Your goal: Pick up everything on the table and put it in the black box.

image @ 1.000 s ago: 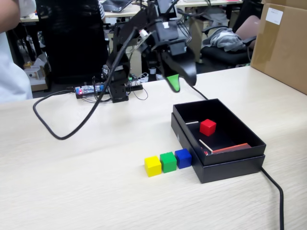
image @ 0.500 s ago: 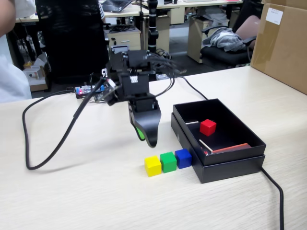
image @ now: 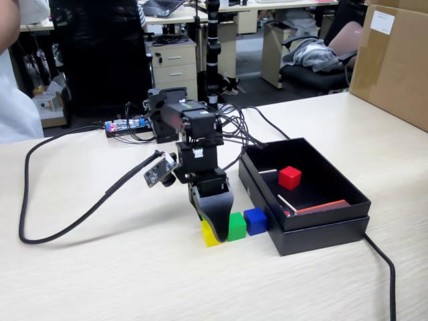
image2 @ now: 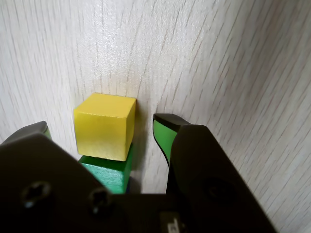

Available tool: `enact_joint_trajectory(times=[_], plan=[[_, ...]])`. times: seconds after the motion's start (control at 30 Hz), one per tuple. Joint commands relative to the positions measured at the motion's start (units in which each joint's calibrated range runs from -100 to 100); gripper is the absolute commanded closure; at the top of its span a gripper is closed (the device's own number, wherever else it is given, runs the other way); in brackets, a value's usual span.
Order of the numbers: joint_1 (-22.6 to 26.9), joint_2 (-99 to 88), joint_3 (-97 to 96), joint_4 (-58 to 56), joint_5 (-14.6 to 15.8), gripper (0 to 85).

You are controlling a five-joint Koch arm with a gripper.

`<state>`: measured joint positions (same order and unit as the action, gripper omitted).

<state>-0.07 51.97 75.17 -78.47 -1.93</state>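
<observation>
The jaws stand spread, one tip on each side of the yellow cube (image2: 104, 126), apparently lined up for a pinch; the gripper (image2: 99, 127) is low over the worktop (image: 100, 267); green cube (image: 236, 225) and blue cube (image: 255, 220) touch in a row beside the black box (image: 321, 224), where the red cube (image: 289, 177) already lies.

Oblique front view; close downward wrist view

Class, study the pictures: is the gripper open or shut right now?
Open. In the wrist view the gripper has its two jaws standing apart on either side of the yellow cube, with table visible between cube and one jaw.
</observation>
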Motion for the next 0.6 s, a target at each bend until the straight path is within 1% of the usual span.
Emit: enact_joint_trajectory(times=[0.0, 0.03, 0.07, 0.1, 0.13, 0.2, 0.3, 0.37, 0.4, 0.5, 0.53, 0.57], plan=[[0.1, -1.1, 5.5, 1.4, -0.4, 43.2], [0.1, -0.9, 5.7, 1.4, -0.4, 43.5], [0.1, -0.7, 5.8, 1.4, -0.4, 46.6], [0.0, -0.7, 6.2, 1.4, -0.2, 53.2], [0.0, -0.6, 6.5, 1.4, -0.2, 56.7], [-0.2, -0.4, 7.1, 1.3, 0.0, 68.0], [-0.6, -2.0, 6.8, 1.1, 0.4, 79.8], [-0.7, -5.8, 6.2, 0.3, 0.6, 79.8], [-0.7, -12.9, 5.3, -1.3, 0.8, 79.8], [-0.2, -26.1, 3.2, -3.6, 0.8, 79.8], [1.0, -34.6, 1.7, -3.9, 0.7, 79.8], [2.2, -38.5, 1.4, -3.9, 0.7, 79.8]])
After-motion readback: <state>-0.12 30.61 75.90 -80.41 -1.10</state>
